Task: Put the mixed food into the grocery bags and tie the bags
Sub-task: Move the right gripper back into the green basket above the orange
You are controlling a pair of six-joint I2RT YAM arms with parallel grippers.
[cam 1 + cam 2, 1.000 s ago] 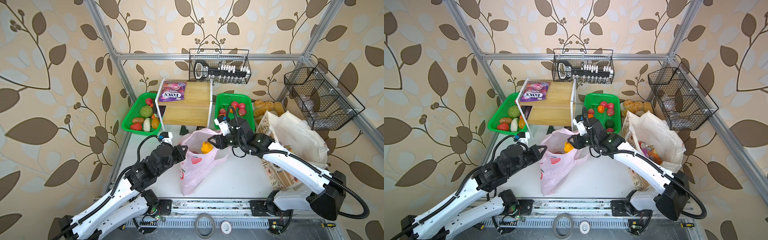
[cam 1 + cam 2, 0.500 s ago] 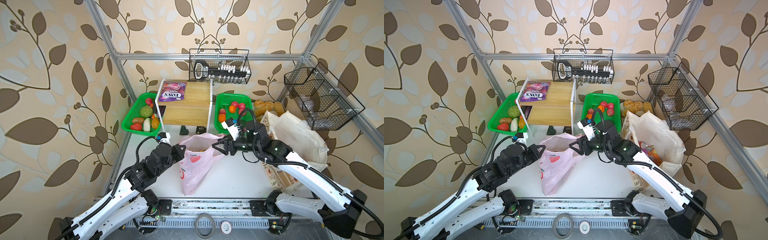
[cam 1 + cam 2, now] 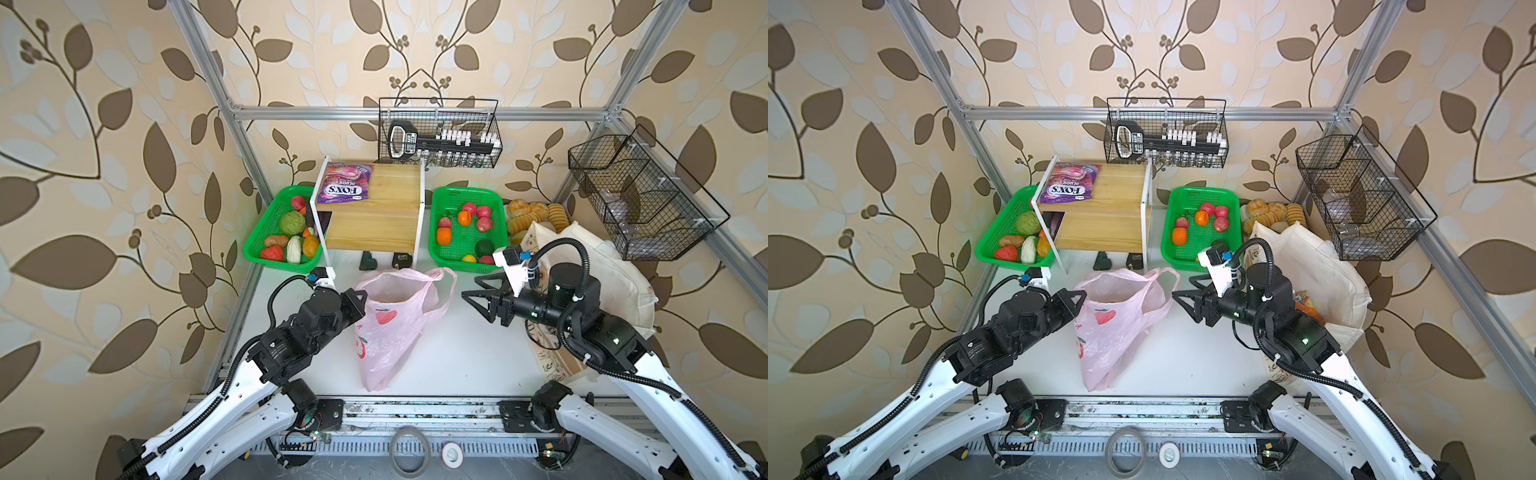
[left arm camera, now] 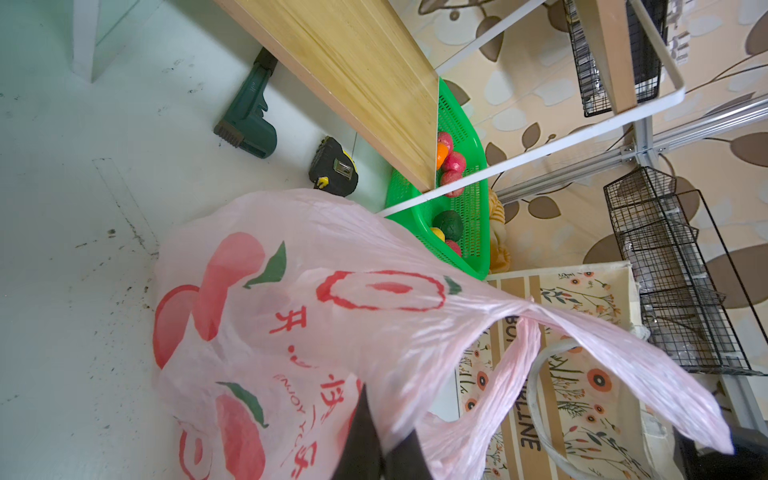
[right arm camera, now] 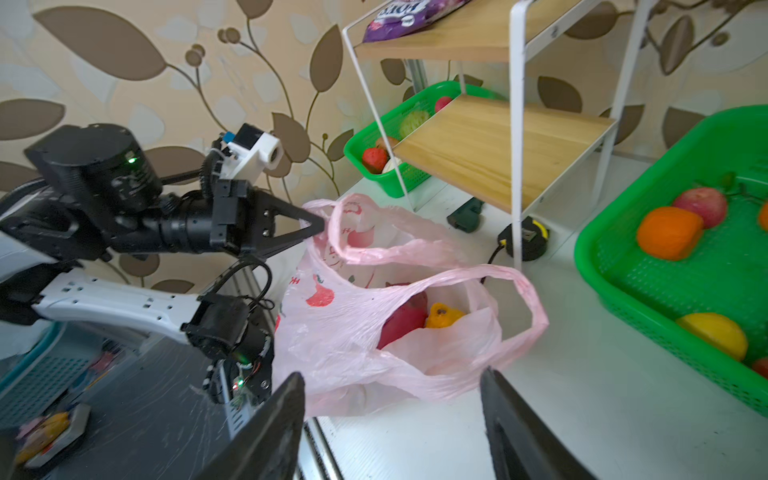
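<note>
The pink plastic bag [image 3: 390, 328] [image 3: 1113, 328] lies on the white table with its mouth held up. My left gripper [image 3: 360, 296] [image 3: 1081, 296] [image 4: 376, 432] is shut on the bag's rim at its left side. Inside the bag [image 5: 365, 332] lie a red-pink dragon fruit [image 5: 405, 316] and a yellow-orange fruit [image 5: 442, 316]. My right gripper [image 3: 470, 289] [image 3: 1183, 287] [image 5: 392, 374] hangs open and empty just right of the bag's loose handle [image 5: 523, 307]. The cream canvas tote [image 3: 602, 270] [image 3: 1316, 266] stands at the right behind that arm, an orange packet [image 3: 1308, 305] showing in it.
Two green baskets [image 3: 266, 237] [image 3: 496, 199] of fruit and vegetables flank a wooden shelf [image 3: 374, 220] that carries a purple FOX'S packet [image 3: 345, 189]. Bread rolls [image 3: 534, 212] lie at the back right. A tape measure [image 4: 334, 168] and a green tool [image 4: 249, 120] lie under the shelf. Wire baskets [image 3: 636, 195] hang on the walls.
My right gripper was over the bag's mouth with a yellow-orange fruit; it has let go, opened and drawn back to the right. The left gripper has held still on the rim.
</note>
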